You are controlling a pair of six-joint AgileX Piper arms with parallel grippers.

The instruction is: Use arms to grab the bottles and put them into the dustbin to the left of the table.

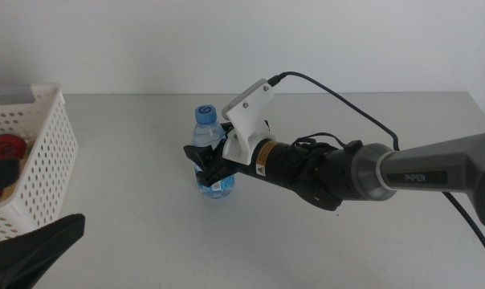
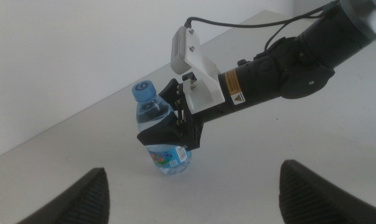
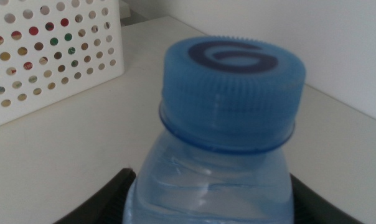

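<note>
A small clear water bottle [image 1: 207, 127] with a blue cap is held just above the grey table [image 1: 347, 241], near its middle. My right gripper [image 1: 204, 160] reaches in from the right and is shut on the bottle's body, one dark jaw on each side. The left wrist view shows the same grip on the bottle [image 2: 152, 112] by the right gripper [image 2: 166, 134]. In the right wrist view the bottle [image 3: 231, 68] fills the frame. The white perforated dustbin [image 1: 50, 152] stands at the left with a red can [image 1: 7, 148] inside. My left gripper [image 1: 18, 213] waits open at the lower left.
The dustbin's perforated wall [image 3: 51, 50] shows behind the bottle, with coloured things visible through its holes. A black cable [image 1: 339, 100] arcs above the right arm. Bare tabletop lies between the bottle and the dustbin.
</note>
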